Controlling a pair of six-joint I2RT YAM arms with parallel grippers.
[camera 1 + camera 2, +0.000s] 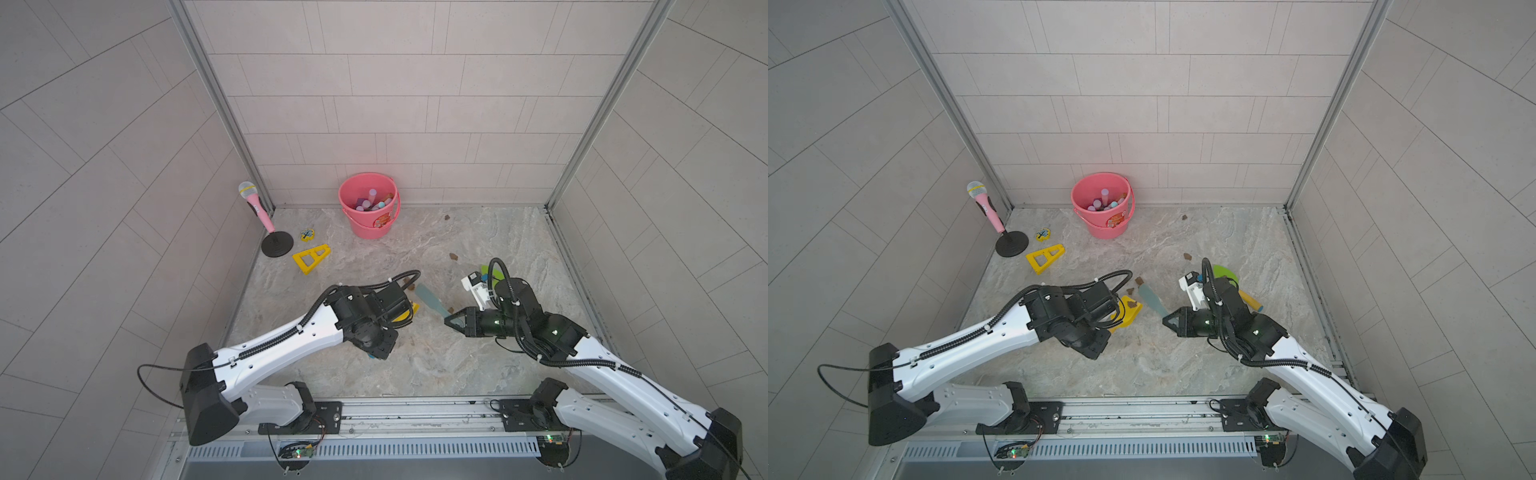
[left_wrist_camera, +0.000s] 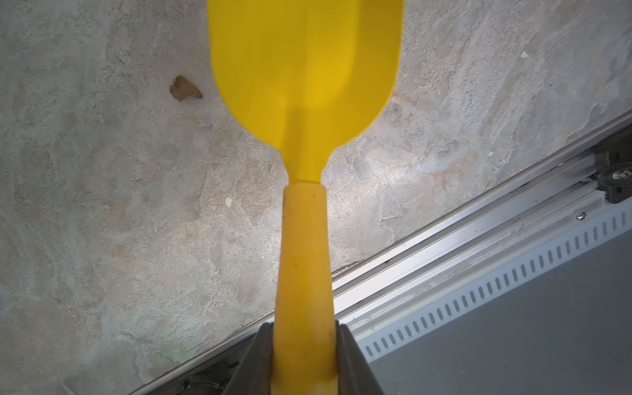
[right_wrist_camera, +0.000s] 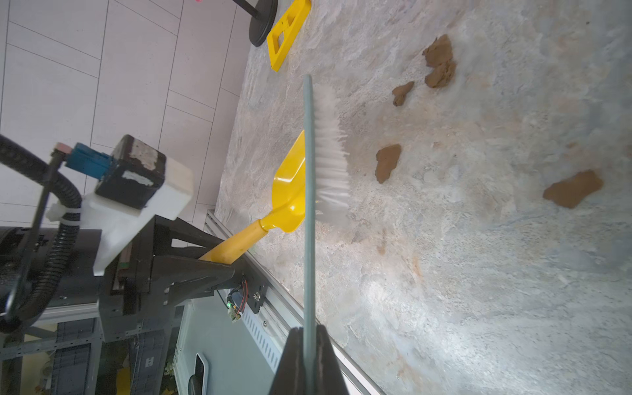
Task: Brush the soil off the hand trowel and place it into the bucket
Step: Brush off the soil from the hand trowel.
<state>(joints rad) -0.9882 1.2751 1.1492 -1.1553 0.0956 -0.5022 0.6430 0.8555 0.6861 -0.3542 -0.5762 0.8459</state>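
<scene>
the left gripper (image 2: 303, 328) is clamping the yellow handle of the hand trowel (image 2: 304, 68), holding its blade out over the marbled floor (image 2: 102, 222). the right gripper (image 3: 309, 330) is pinching the thin grey-green handle of a brush (image 3: 308, 205), whose white bristles (image 3: 330, 147) are hanging just beside the blade's edge. soil (image 3: 388, 162) is lying in brown lumps on the floor near the bristles; i cannot tell whether any is sitting on the blade. the bucket (image 1: 368, 226) is standing upright against the back wall, well apart from both arms, holding small coloured items.
</scene>
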